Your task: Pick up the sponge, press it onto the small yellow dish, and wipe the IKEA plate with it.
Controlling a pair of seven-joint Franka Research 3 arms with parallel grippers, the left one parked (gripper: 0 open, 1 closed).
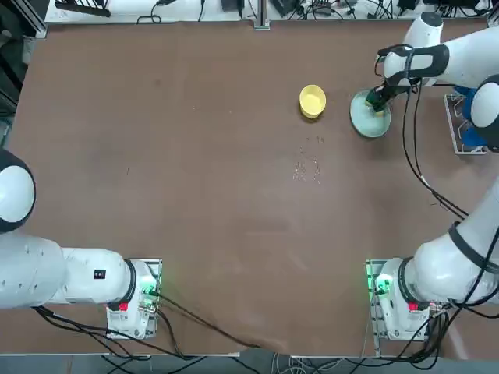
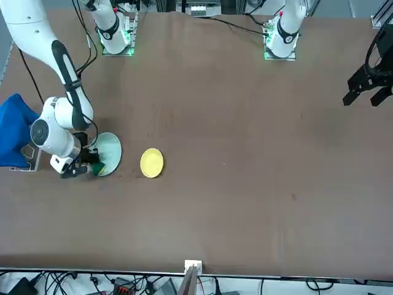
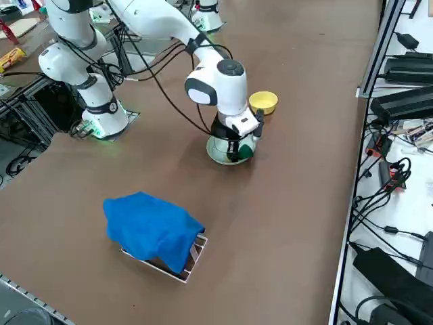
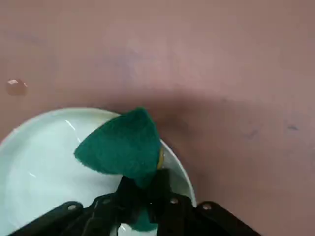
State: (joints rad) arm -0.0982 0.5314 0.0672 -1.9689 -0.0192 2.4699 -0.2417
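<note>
Brown tabletop (image 1: 195, 195) is carrying the IKEA plate (image 4: 34, 162), over whose rim the right end effector (image 4: 142, 194) is holding the sponge (image 4: 120, 147) clamped, likely for wiping, while the small yellow dish (image 1: 312, 100) is sitting just beside.

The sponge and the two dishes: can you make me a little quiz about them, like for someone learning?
1. True or false: the right gripper is shut on the sponge.
2. Which dish is the sponge over: (a) the yellow dish or (b) the pale green plate?
3. Fill in: at the right edge of the top view, the blue cloth lies on a ____.

Key
1. True: the fingers pinch the sponge, green side showing.
2. (b), near the plate's rim; the yellow dish sits apart beside it.
3. Rack, a small wire one.
</note>
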